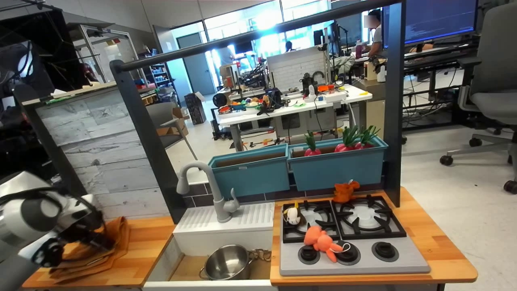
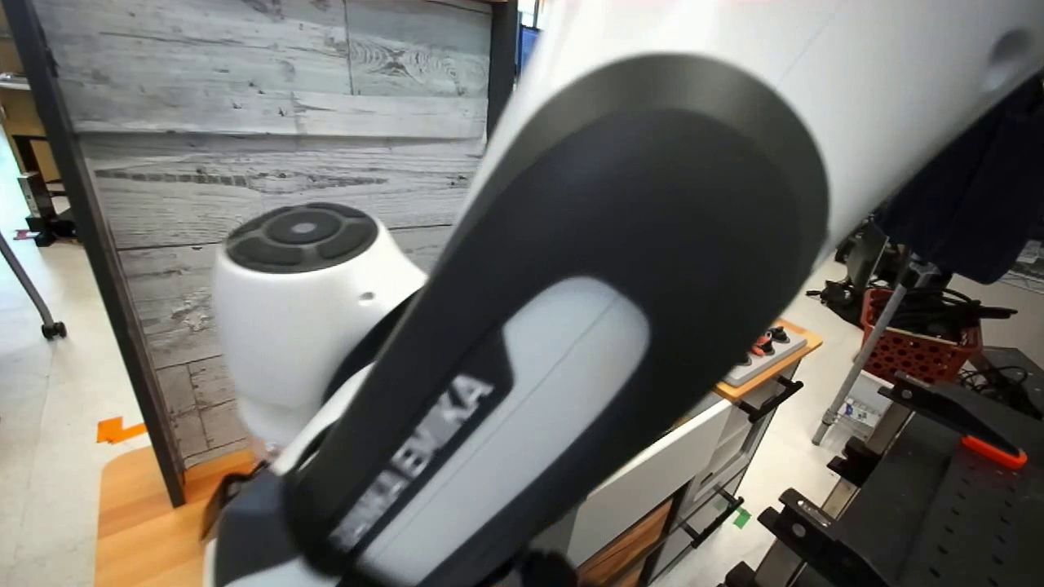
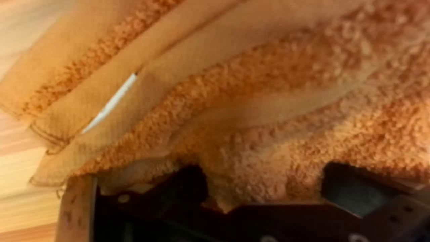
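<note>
In the wrist view we see the tool (image 3: pixel 263 181) come in from the bottom of the frame with its jaws standing wide apart: released, not clenched. A bunch of orange-brown towel (image 3: pixel 242 97) fills the gap between them and looks to be touching their inner sides. Its folded layers run toward the upper left, where a white strip (image 3: pixel 111 104), perhaps a label, shows between two of them. We judge that the step in hand is setting up a grasp on the towel; the next move seems to call for bringing the jaws together on that bunch, deep enough to catch more than one loose fold.

In an exterior view we find the towel at the lower left, in rumpled layers on the wooden table (image 1: pixel 149 234), with the tool down at it. A steel pot (image 1: pixel 228 262) sits in the sink (image 1: pixel 194 242), lower middle; a coral soft toy (image 1: pixel 323 241) lies across the stove (image 1: pixel 406 252), lower right.

In an exterior view the arm (image 2: pixel 587 342) covers the middle of the frame before a grey plank panel (image 2: pixel 269 318), and we cannot make out the tool's grip there.
</note>
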Tool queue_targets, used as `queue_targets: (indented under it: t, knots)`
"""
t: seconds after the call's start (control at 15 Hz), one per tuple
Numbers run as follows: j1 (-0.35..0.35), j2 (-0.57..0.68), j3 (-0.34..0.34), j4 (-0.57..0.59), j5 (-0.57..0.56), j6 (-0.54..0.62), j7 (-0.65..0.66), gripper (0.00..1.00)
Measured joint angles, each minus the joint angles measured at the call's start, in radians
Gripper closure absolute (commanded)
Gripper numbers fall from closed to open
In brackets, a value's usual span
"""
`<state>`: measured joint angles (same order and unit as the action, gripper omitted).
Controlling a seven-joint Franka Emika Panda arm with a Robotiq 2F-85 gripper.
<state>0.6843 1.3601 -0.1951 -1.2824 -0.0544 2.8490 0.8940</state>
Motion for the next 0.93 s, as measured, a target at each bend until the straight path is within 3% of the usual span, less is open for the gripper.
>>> queue_targets:
  t: [0.27,0.53,0.73,0.93]
  knots:
    - [0.059,0.009,0.107,0.057,0.012,-0.039,-0.015,0.00]
    - [0.005,-0.026,0.164,0.008,0.016,-0.107,-0.065,0.00]
    - [-0.037,-0.089,0.133,-0.114,0.020,-0.117,-0.046,0.00]
    - [-0.067,-0.141,0.054,-0.226,0.039,-0.116,0.001,0.00]
